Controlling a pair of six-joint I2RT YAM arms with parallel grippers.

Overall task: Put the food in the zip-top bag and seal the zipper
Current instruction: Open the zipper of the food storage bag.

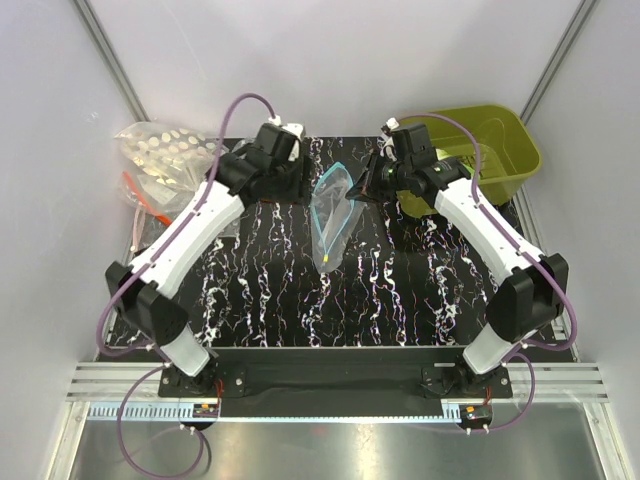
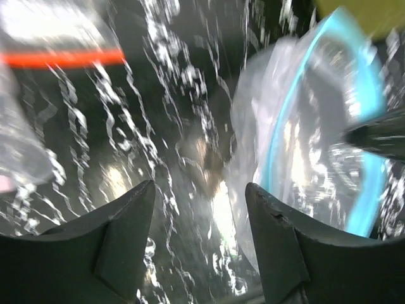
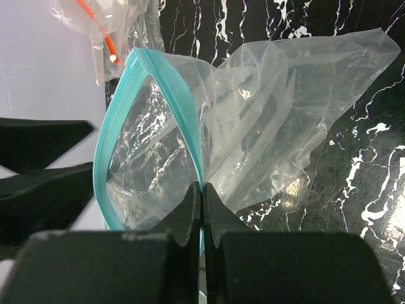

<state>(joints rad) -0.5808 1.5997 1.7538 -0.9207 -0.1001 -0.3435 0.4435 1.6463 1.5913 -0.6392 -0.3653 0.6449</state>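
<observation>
Metal rails run along the near edge. Beyond them lies a black mat veined white, closed in by pale walls. Mid-mat is the zip-top bag, its mouth raised at the far end. The right gripper is pinched closed on the teal zipper; its wrist view shows the mouth gaping. The left gripper stands wide, holding nothing, with the bag to its right. Far left lie other clear bags; far right is a green bin, plain only from above.
</observation>
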